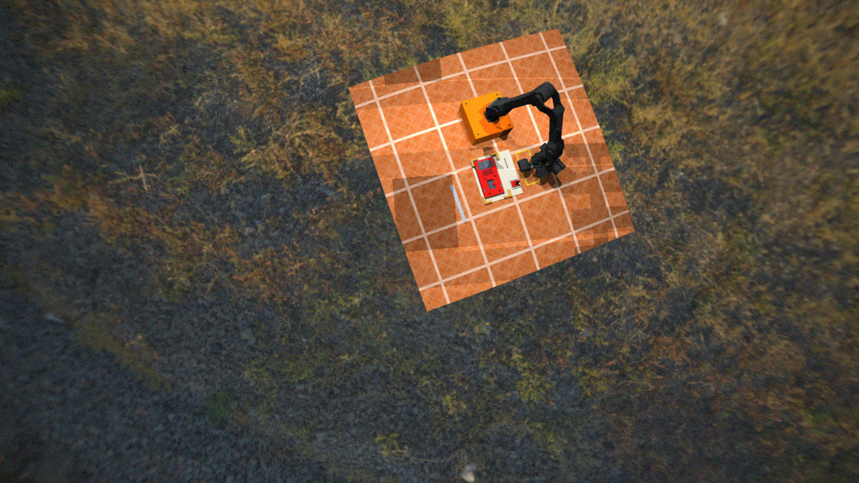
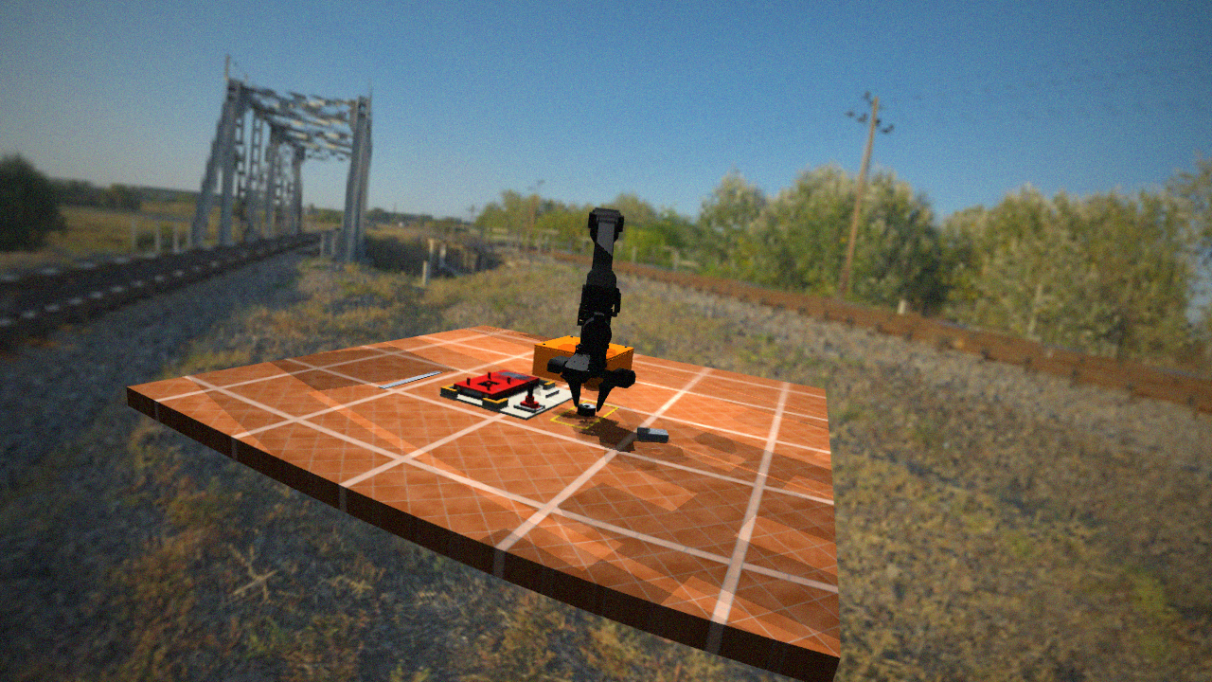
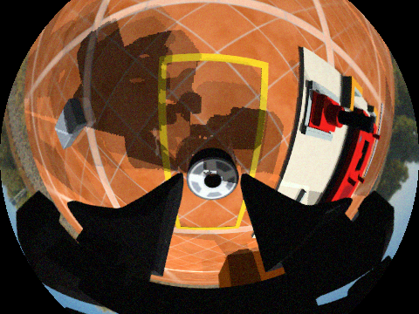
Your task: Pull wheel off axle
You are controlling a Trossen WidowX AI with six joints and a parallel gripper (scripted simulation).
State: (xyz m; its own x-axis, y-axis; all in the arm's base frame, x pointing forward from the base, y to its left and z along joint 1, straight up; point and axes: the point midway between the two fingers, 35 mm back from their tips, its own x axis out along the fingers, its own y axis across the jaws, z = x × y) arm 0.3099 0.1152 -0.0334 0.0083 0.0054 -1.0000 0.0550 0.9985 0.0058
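The claw has its fingers parted, with small gaps on both sides of the wheel. The wheel lies flat between them, inside the yellow marked area. It looks small, stiff and light; the round rim is where to grip it.
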